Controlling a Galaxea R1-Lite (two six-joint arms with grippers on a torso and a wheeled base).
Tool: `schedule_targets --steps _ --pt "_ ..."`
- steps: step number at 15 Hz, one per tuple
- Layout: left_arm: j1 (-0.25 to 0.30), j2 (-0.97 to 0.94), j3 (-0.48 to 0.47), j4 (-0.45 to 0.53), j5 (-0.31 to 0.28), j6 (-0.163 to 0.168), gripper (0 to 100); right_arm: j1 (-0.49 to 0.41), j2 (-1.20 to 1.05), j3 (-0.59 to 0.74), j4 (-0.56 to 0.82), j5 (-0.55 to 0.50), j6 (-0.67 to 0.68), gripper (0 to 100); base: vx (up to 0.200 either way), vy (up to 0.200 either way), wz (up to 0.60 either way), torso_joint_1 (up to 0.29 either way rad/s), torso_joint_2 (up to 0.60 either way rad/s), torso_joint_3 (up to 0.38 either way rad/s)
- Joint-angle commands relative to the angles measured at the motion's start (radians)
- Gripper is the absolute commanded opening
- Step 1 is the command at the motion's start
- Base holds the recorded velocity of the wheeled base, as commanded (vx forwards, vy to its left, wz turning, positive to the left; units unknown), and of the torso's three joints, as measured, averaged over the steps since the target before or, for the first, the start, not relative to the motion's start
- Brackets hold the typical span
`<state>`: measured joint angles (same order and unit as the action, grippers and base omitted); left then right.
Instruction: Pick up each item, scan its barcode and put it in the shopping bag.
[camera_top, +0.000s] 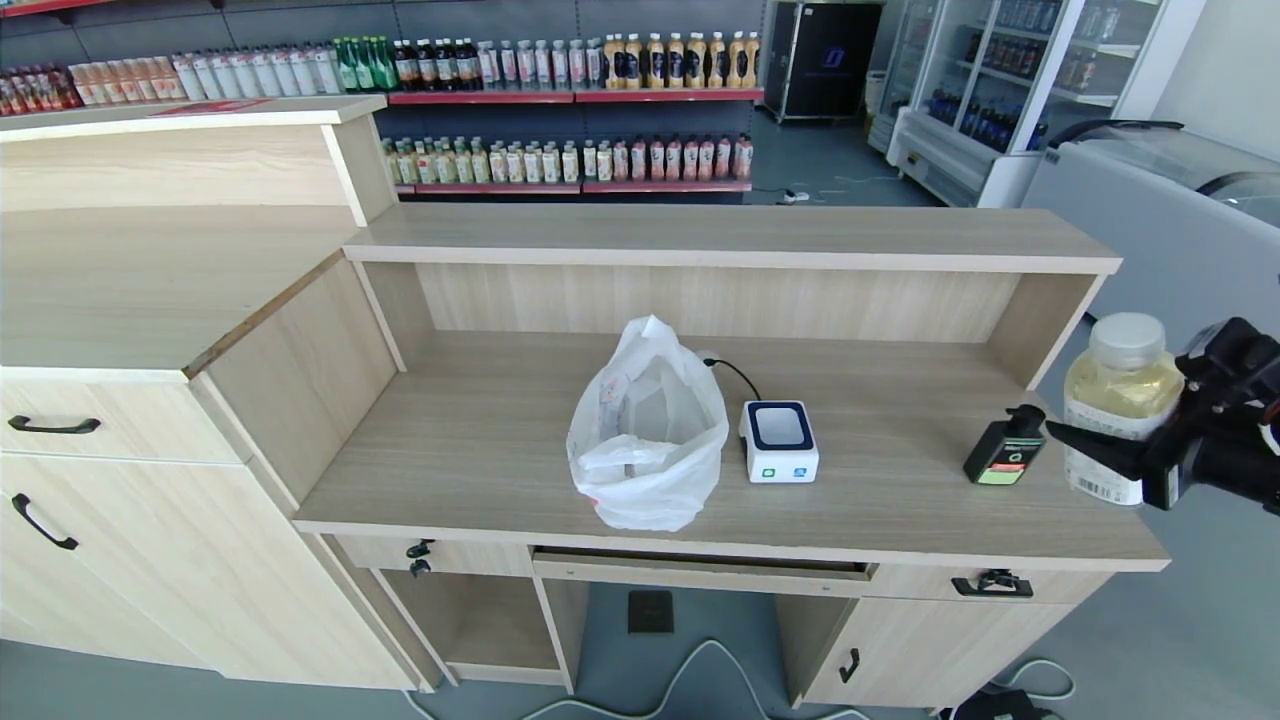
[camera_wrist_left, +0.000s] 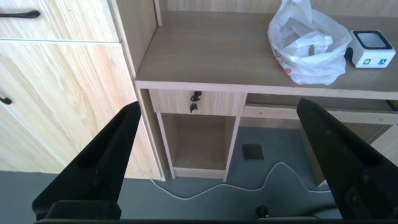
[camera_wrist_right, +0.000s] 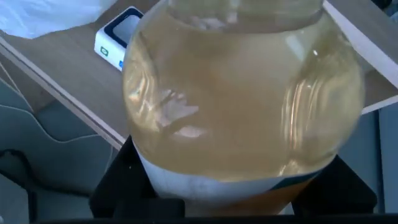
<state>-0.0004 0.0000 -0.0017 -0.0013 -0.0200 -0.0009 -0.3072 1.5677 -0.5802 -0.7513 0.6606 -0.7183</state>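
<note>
At the counter's right end, my right gripper (camera_top: 1105, 445) is shut on a large clear bottle (camera_top: 1120, 400) of yellowish liquid with a white cap. The bottle stays upright, and its base is clear of the wood. The same bottle (camera_wrist_right: 242, 93) sits between the dark fingers (camera_wrist_right: 124, 180) in the right wrist view. A white plastic shopping bag (camera_top: 648, 430) stands open mid-counter, with the white barcode scanner (camera_top: 779, 440) just to its right. A small dark bottle (camera_top: 1003, 455) stands left of the held one. My left gripper (camera_wrist_left: 217, 109) hangs open and empty, high before the counter's left end.
The counter (camera_top: 480, 470) has a raised back shelf and side walls. A taller cabinet with drawers (camera_top: 120, 430) adjoins it on the left. Below are a keyed drawer (camera_wrist_left: 196, 102), an open kneehole and cables on the floor. The bag (camera_wrist_left: 309, 43) and scanner (camera_wrist_left: 371, 48) lie beyond the left gripper.
</note>
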Motion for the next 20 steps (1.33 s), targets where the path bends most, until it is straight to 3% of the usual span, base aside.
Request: schedule_targets --steps 1,5,7,13,17,20 --pt "0.0 0.002 0.0 0.0 0.0 -0.001 100 -0.055 0.032 0.008 -0.039 0.001 -0.052 0 0.0 0.0 0.0 0.0 0.0 0.0" --pt "0.0 0.002 0.0 0.0 0.0 -0.001 100 -0.122 0.031 0.011 -0.083 0.004 -0.28 0 0.0 0.0 0.0 0.0 0.0 0.0" --pt "0.0 0.002 0.0 0.0 0.0 0.001 100 -0.136 0.029 0.013 -0.085 0.008 -0.302 0 0.0 0.0 0.3 -0.001 0.0 0.001" --pt "0.0 0.0 0.0 0.0 0.0 -0.001 100 -0.133 0.123 -0.027 -0.273 0.007 -0.306 0 0.0 0.0 0.6 0.004 0.0 0.002" --pt "0.0 0.002 0.0 0.0 0.0 0.001 100 -0.121 0.265 -0.11 -0.319 0.043 -0.296 0 0.0 0.0 0.0 0.0 0.0 0.0" --pt "0.0 0.0 0.0 0.0 0.0 -0.001 100 -0.118 0.39 -0.187 -0.438 0.111 -0.207 0 0.0 0.0 0.0 0.0 0.0 0.0"
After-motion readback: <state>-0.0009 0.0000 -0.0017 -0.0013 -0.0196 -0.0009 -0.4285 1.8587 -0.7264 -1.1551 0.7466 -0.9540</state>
